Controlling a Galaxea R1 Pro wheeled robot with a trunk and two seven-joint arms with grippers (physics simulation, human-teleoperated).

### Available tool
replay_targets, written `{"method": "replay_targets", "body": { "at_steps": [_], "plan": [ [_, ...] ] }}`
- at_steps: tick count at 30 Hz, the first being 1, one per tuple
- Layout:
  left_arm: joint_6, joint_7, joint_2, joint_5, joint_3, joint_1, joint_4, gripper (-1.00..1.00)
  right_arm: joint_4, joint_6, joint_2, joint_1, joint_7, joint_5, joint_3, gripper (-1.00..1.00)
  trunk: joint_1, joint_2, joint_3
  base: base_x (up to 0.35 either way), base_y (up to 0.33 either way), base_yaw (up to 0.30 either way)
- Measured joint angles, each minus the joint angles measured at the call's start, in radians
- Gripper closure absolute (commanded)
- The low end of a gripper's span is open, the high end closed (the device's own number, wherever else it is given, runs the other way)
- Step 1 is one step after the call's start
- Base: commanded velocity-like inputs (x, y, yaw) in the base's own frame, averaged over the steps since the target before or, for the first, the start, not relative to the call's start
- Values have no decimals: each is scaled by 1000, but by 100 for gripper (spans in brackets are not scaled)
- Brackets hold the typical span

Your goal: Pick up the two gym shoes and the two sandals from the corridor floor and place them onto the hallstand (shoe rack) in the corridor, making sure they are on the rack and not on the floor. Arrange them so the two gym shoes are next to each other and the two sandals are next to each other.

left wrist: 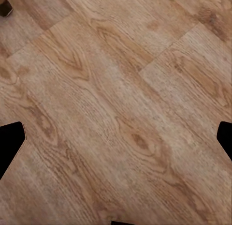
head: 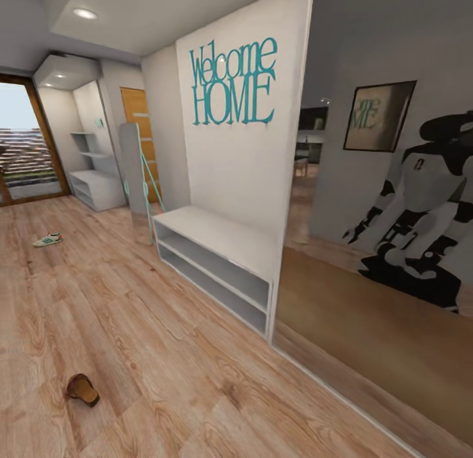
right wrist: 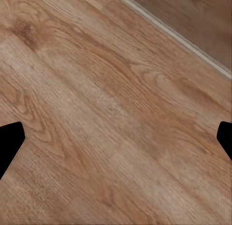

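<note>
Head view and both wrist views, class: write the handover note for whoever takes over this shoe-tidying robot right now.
Left tool: open, empty, over bare corridor floor.
Right tool: open, empty, over floor beside a pale baseboard strip.
One gym shoe lies on the floor far down the corridor; one sandal lies on the floor close by, to the left.
The hallstand is the near white two-shelf rack under the Welcome HOME sign.
Done: nothing racked that I can see. Left: find and rack all four, paired.
</note>
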Motion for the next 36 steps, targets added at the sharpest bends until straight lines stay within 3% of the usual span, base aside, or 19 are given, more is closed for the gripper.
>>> {"method": "replay_targets", "body": {
  "at_steps": [10, 36],
  "plan": [
    [-20, 0, 15, 4, 1, 2, 1, -100, 23, -1, 0, 0, 0, 0, 1, -100, 0, 0, -6, 309, 0, 269],
    [-21, 0, 17, 5, 1, 2, 4, -100, 26, -1, 2, 0, 1, 2, 6, -100, 0, 0, -24, 332, 31, 268]
  ]
}}
